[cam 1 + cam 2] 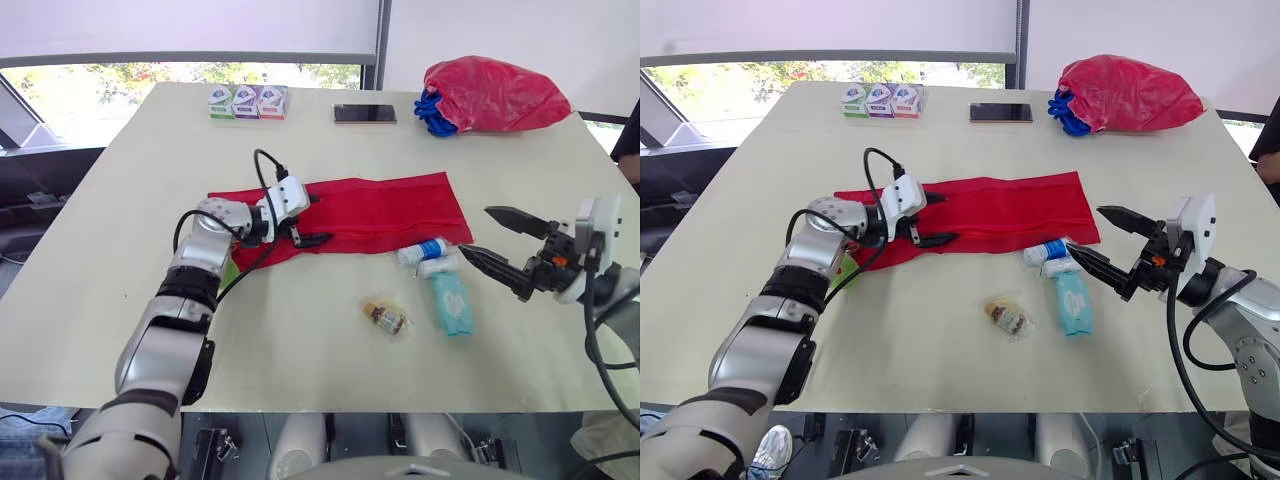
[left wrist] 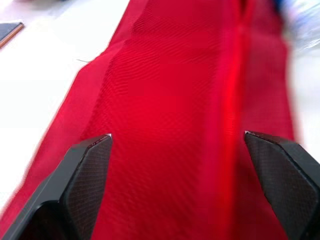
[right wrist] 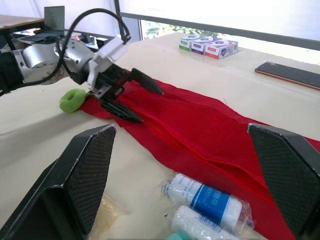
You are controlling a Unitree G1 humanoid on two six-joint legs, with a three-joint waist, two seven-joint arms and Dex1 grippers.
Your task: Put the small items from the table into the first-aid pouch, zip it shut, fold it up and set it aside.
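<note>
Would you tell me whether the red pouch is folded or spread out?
Spread out: the red pouch lies flat as one long strip on the table, with the left gripper open over one end.

The left arm (image 1: 190, 265) is bent at the elbow and stretches forward; the left gripper (image 1: 321, 219) has its fingers wide apart. The right gripper (image 1: 476, 230) (also wide apart) points toward the robot's left.
</note>
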